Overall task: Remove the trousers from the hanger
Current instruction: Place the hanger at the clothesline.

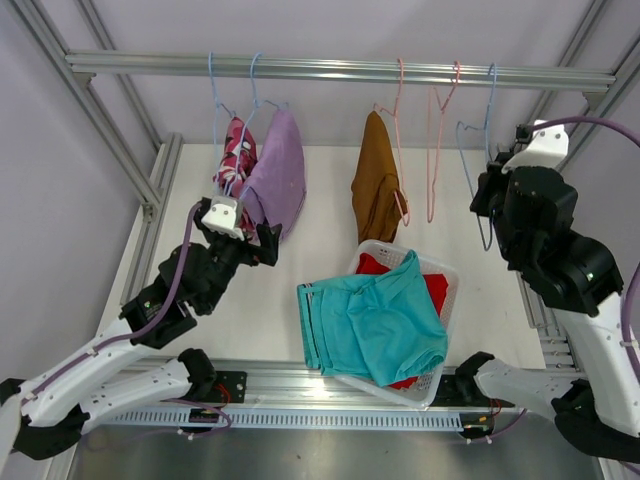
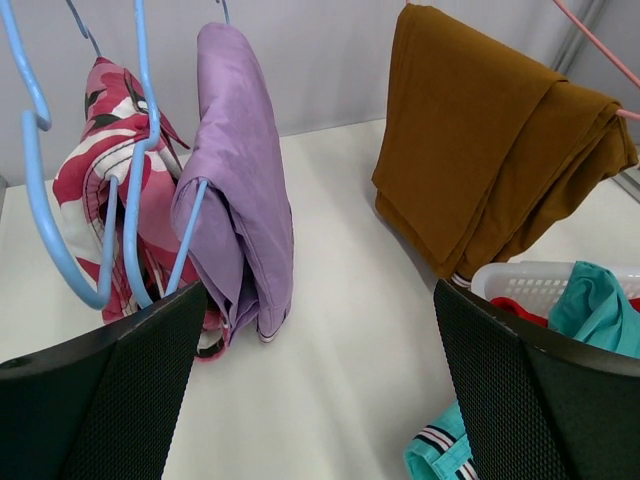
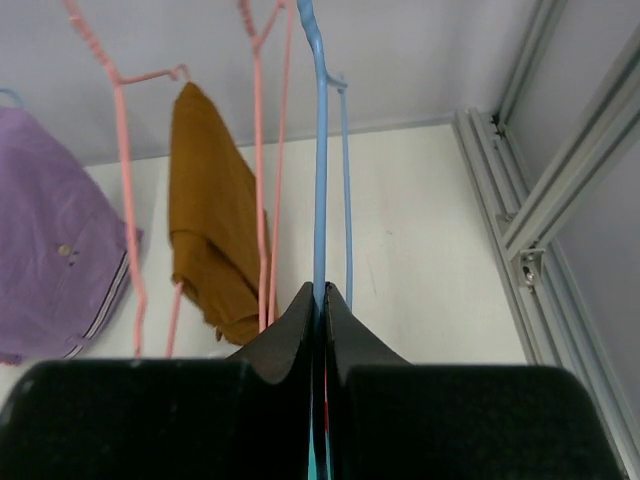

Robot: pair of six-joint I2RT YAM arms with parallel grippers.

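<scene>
Reads as a robotics lab cell, not a home. Boxed in by aluminium extrusion posts (image 3: 575, 165) right of the right gripper's (image 3: 320, 292) jaws, closed on a blue hanger (image 3: 320, 150). Spanned by a metal rail (image 1: 340, 68) above both sets of jaws. White tabletop (image 2: 340, 250) beneath the left gripper's (image 2: 318, 300) spread jaws, plain grey wall (image 2: 320, 60) beyond.

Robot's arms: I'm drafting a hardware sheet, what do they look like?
The left arm and right arm have white lower links and bulky black upper joints. A lilac cable runs along each, ending by a white wrist housing. The pincer fingers are black, finely dimpled.
</scene>
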